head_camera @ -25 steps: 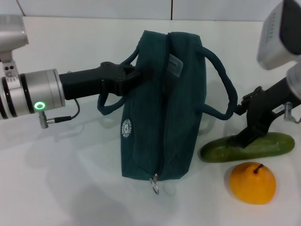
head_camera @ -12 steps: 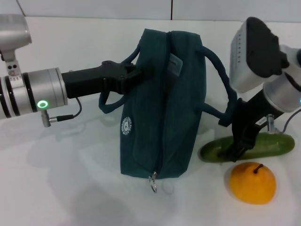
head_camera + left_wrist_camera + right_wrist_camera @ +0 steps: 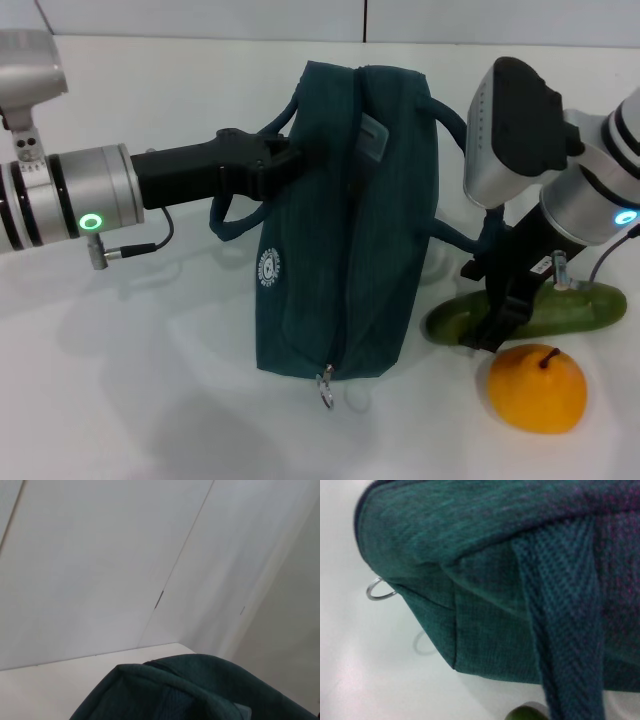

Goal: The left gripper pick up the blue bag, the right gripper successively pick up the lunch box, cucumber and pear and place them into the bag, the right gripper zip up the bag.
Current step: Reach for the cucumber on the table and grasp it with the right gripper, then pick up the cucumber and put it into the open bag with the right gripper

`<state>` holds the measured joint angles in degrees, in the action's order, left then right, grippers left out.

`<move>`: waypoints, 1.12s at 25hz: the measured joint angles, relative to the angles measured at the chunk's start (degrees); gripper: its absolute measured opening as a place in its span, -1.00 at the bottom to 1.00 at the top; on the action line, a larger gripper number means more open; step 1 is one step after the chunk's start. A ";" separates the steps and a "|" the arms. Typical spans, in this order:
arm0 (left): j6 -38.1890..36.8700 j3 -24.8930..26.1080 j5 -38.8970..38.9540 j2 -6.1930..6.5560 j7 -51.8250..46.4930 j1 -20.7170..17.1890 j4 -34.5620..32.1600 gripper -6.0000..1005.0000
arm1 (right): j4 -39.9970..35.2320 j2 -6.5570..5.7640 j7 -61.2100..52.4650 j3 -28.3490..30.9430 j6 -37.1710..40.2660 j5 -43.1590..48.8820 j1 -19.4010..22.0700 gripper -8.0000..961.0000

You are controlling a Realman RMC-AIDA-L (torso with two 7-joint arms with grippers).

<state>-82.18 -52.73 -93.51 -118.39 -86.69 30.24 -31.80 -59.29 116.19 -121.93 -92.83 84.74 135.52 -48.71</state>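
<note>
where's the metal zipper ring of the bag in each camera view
Head view: zipper ring hangs at the blue bag's lower near end, just above the table.
Left wrist view: not in it; only the bag's top fabric shows.
Right wrist view: ring sticks out beside the bag's corner.
Shared landmark: the teal bag fabric.

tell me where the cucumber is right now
In the head view the cucumber lies on the table on the robot's right, beside the blue bag, just behind the pear, with the right end effector over it.
</note>
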 joint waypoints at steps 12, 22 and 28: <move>1.88 0.09 0.19 -0.34 0.12 0.40 -0.01 -0.91 | 2.38 -0.01 0.24 -2.48 -1.72 -0.79 -1.36 0.65; 2.20 0.09 0.84 -0.60 0.84 0.62 -0.01 -0.91 | 1.93 -0.42 0.60 -1.11 -1.71 -0.84 -1.29 0.52; 2.21 0.09 1.40 -0.58 0.83 0.00 -0.01 -0.91 | -3.70 -0.62 5.37 10.48 4.19 -1.52 2.71 0.14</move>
<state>-79.96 -52.64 -92.11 -118.97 -85.86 30.24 -31.82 -62.99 115.57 -116.56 -82.35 88.93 134.00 -45.99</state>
